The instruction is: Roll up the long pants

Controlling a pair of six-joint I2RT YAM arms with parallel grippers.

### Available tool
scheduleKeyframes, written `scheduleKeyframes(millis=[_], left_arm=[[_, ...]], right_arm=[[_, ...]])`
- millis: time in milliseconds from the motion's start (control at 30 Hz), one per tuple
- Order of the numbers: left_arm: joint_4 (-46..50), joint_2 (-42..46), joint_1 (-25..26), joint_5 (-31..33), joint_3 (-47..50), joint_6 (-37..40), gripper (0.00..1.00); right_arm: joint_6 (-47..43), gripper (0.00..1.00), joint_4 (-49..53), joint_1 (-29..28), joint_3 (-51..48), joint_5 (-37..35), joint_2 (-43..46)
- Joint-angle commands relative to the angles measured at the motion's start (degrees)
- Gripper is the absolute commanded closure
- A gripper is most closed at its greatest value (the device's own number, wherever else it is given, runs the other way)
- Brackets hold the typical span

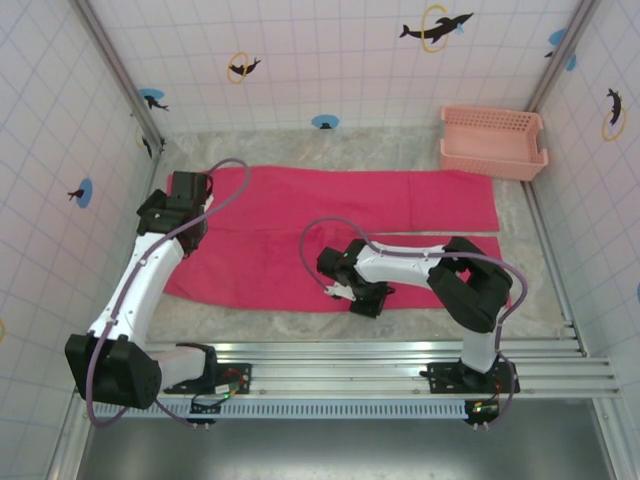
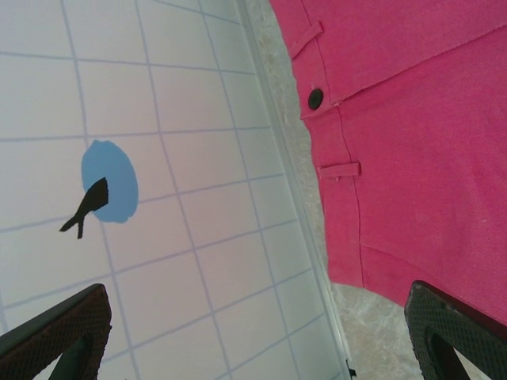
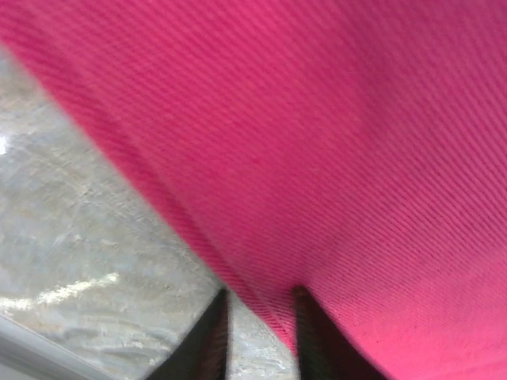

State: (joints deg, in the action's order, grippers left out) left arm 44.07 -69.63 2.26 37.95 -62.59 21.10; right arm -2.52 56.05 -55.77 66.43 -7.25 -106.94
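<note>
The long pants [image 1: 330, 215] lie spread flat on the table [image 1: 545, 290]. The two legs run toward the pink basket [image 1: 492, 160] and stop just short of it, and the waist is at the end farthest from the basket. The leg nearer the basket almost reaches its front wall, while the other leg lies one leg's width further away.

The left gripper [image 1: 188, 185] hangs over the waist end, well apart from the basket. In its wrist view its fingers [image 2: 59, 332] are spread wide with nothing between them. The pants [image 2: 412, 142] lie below, showing a dark button [image 2: 315, 98] and a belt loop [image 2: 339, 169]. On the side of them away from the basket is a tiled wall with a blue dolphin sticker [image 2: 107, 186].

The right gripper [image 1: 345, 292] is down low at the long edge of the pants that is farthest from the basket, about halfway along the garment. Close up, its fingers [image 3: 212, 332] stand close together with only a narrow gap between them. The edge of the red cloth [image 3: 333, 158] runs right into that gap, with bare marbled tabletop [image 3: 87, 261] beside it. The view is blurred, so I cannot tell whether the fingers have actually pinched the fabric or are only bracketing its edge.

The cloth looks smooth throughout, with no part rolled.
</note>
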Motion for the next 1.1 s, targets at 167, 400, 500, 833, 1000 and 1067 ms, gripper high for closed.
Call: scheduleKeyframes(millis=[167,400,500,833,1000,1067], left_arm=[[4.76,1.85,6.72,0.27,4.46,-2.56,0.04],[9.35,2.70,12.56,2.08,6.66,-5.17,0.04],[10.06,3.81,14.09,0.82,7.60,-4.28,0.04],[9.65,2.24,18.04,-10.73,12.16,-2.74,0.05],[8.29,-1.89,19.23,-12.42,11.57,-3.26,0.05],[7.93,-3.24,19.90,-13.11,11.27,-3.76,0.04]], right_arm=[[-0.57,1.00,-3.27,4.20,1.51,-2.80,0.79],[-3.80,1.00,2.32,5.78,8.96,-0.62,6.00],[-3.76,1.00,3.85,7.94,14.54,0.69,5.77],[-2.38,1.00,4.39,14.44,20.12,4.70,3.60],[-0.74,1.00,3.63,18.27,22.46,7.39,4.74],[-0.31,1.00,3.88,19.22,23.59,8.01,4.65]])
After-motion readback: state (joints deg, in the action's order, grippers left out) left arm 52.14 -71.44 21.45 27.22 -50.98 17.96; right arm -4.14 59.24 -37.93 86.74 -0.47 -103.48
